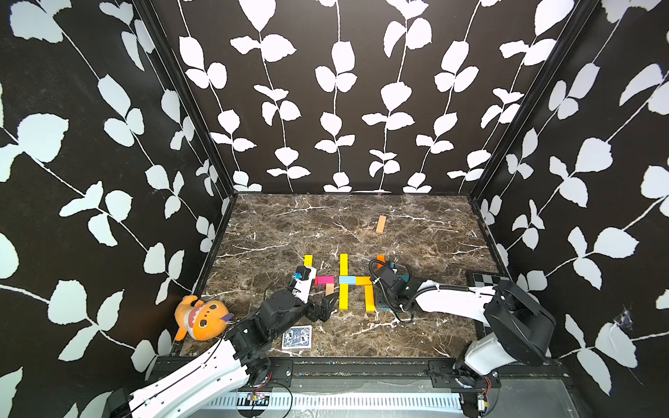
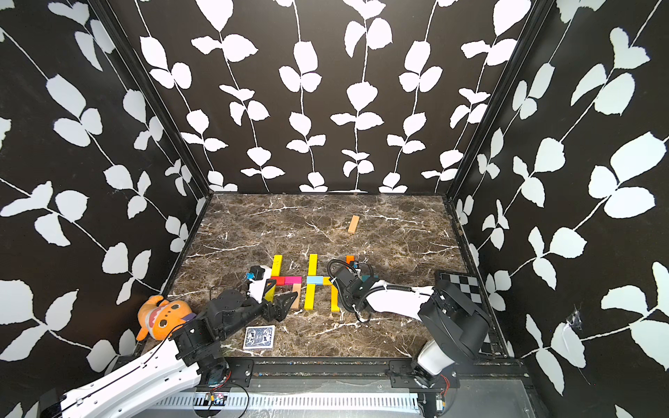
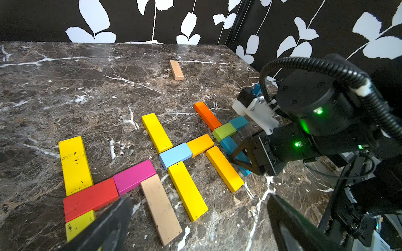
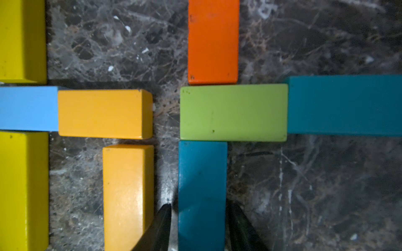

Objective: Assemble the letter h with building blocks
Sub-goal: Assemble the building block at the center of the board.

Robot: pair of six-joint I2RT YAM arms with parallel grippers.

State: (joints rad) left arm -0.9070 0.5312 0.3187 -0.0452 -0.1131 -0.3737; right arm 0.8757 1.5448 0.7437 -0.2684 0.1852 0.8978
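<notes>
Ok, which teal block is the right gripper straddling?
The teal block butting the green block's long side, opposite the orange. The other teal extends the green end to end.

Both arms pair glossy white shell links with matt black joint housings. The left arm (image 1: 195,380) has a thin black cable (image 1: 202,354) running along its white link, which is dotted with small dark screw holes. The right arm (image 1: 452,300) carries a ribbed black conduit (image 3: 322,65), bound with a white tie, above its round black wrist housing, where small green lights (image 3: 319,111) glow. Each wrist bears a white bracket (image 3: 254,110) with a black camera and a blue fitting (image 1: 297,276). The right gripper (image 4: 199,205) has black fingers (image 3: 245,167) shaped as open triangular frames. Red wires (image 1: 487,386) show at the right arm's base.
</notes>
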